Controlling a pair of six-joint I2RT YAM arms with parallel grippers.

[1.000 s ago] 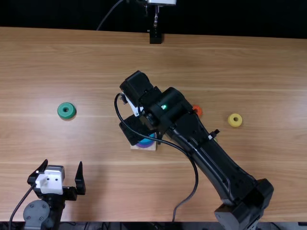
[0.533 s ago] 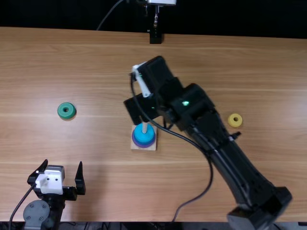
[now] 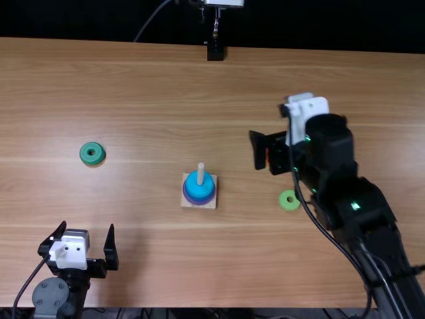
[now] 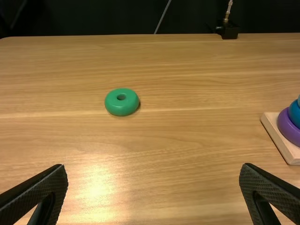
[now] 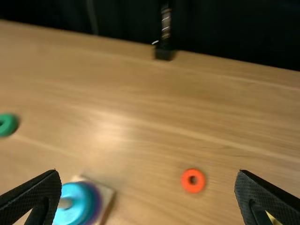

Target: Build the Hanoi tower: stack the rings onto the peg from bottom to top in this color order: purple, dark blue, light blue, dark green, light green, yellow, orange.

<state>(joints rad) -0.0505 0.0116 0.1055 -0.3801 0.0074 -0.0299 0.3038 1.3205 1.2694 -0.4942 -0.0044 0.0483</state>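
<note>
Now compare the latest top view with its predecessors: note the right gripper swung off the stack towards two o'clock (stack as dial centre), uncovering the pale, cylindrical wooden peg and square wooden base. Read upwards from the purple, round, plastic-looking ring, through an apparently dark blue, round ring of like material, to the light blue, glossy plastic-looking ring. Judge the first three levels complete, with dark green due next. Find the dark green, thick, plastic-looking ring between nine and ten o'clock, flat on the brown wooden table, and the light green, round, plastic-looking ring near three. Observe both pincers spread wide and empty: left gripper between eight and nine o'clock, unmoved throughout; right gripper above the orange, flat, plastic-looking ring, without contact. Leave orange for last; for dark green, probably favour the left gripper, given such nearness. Take the peg's long axis as vertical, pointing straight up from the table, with base sides roughly parallel to the table's edges. Regard each loose ring's hole as likewise facing upward, ready for lowering without a turn.
</note>
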